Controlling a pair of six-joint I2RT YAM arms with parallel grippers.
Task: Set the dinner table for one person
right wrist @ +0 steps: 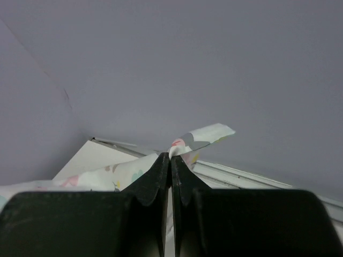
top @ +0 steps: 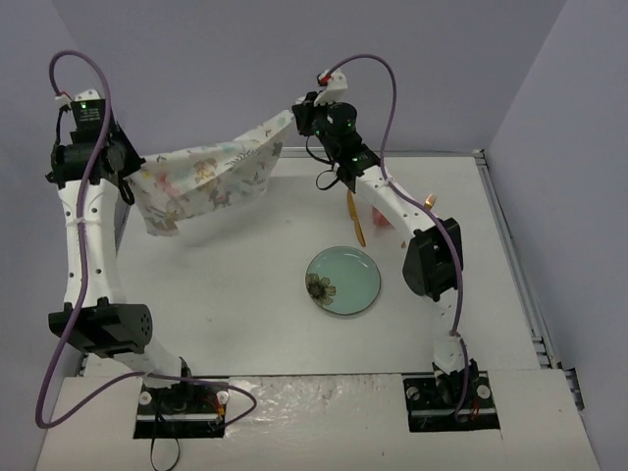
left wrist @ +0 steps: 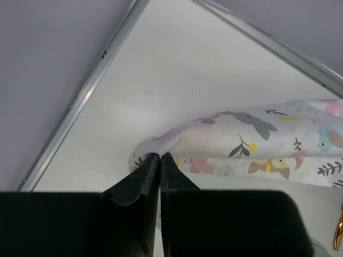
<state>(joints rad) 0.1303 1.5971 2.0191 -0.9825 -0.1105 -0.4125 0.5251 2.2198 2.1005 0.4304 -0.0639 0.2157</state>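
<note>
The patterned cloth placemat (top: 211,175) hangs in the air above the far left of the white dinner table (top: 235,294), stretched between both grippers. My left gripper (top: 132,177) is shut on its left corner (left wrist: 147,147). My right gripper (top: 297,116) is shut on its right corner (right wrist: 185,143). A pale green plate (top: 342,281) with a flower print lies on the table's middle right. A gold utensil (top: 357,221) lies beyond the plate, partly under the right arm; its tip shows in the left wrist view (left wrist: 338,230).
Grey walls close in the table at the back and sides. A metal rail (top: 510,235) runs along the right edge and another (left wrist: 80,101) along the left edge. A pink item (top: 378,216) lies partly hidden under the right arm.
</note>
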